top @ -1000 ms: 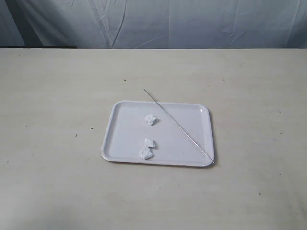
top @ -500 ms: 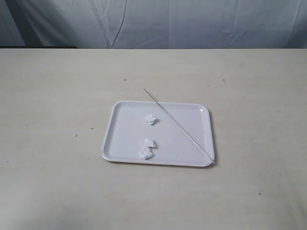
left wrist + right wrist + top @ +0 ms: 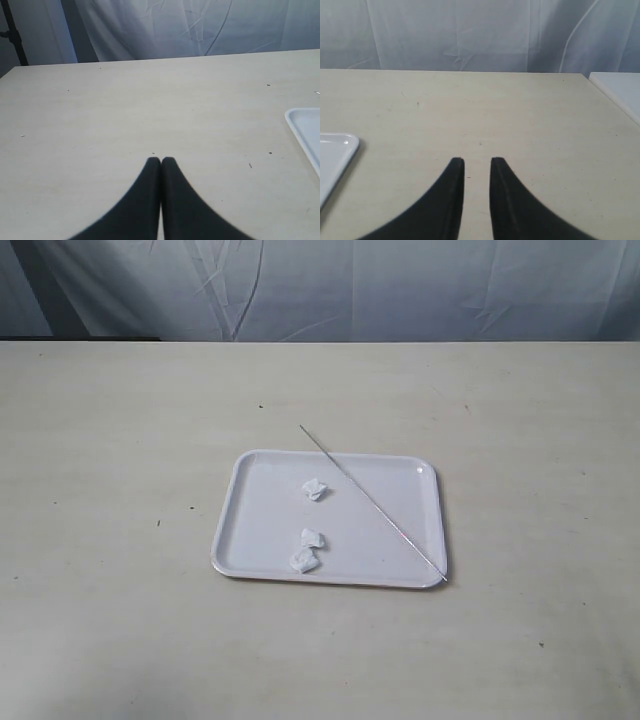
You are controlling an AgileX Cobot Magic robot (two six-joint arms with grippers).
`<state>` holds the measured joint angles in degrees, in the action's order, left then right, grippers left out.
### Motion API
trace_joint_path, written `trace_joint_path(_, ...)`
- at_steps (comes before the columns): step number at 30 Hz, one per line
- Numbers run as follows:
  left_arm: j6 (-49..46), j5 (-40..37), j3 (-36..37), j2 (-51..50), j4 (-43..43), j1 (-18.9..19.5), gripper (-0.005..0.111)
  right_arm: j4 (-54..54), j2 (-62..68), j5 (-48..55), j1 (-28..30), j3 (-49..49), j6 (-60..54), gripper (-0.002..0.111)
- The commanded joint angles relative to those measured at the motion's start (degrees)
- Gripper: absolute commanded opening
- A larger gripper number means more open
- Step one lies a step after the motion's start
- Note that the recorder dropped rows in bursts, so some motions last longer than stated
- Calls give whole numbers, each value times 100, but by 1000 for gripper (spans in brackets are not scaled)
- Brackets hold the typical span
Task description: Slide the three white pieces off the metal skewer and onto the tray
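Note:
The white tray (image 3: 262, 524) lies at the middle of the table. Three white pieces rest loose on it: one near its centre (image 3: 315, 489), and two close together by the front rim (image 3: 312, 538) (image 3: 303, 561). The thin metal skewer (image 3: 372, 504) lies bare across the tray, running diagonally from beyond the far rim to the front right corner. Neither arm shows in the exterior view. My left gripper (image 3: 161, 160) is shut on nothing above bare table, with the tray's corner (image 3: 305, 130) off to one side. My right gripper (image 3: 477, 160) is open and empty, the tray corner (image 3: 335, 152) at that view's edge.
The beige table (image 3: 120, 440) ends at a wrinkled pale curtain (image 3: 330, 285) along the back. A white surface (image 3: 620, 87) adjoins the table's edge in the right wrist view. A dark stand (image 3: 11, 32) rises beyond the table corner in the left wrist view.

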<state>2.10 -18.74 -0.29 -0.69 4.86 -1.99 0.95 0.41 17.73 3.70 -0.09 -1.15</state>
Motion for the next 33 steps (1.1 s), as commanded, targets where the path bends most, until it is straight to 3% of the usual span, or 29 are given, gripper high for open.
trace_joint_path(1,4,76,29,36,32,14,0,50,-41,-77,29,9,-35,19)
trace_joint_path(17,4,76,29,36,32,14,0,4,-41,-32,29,9,-35,19)
trace_joint_path(24,4,76,29,36,31,249,0,4,-41,-32,29,9,-35,19)
trace_joint_path(33,4,76,29,36,31,249,0,4,-41,-32,29,9,-35,19)
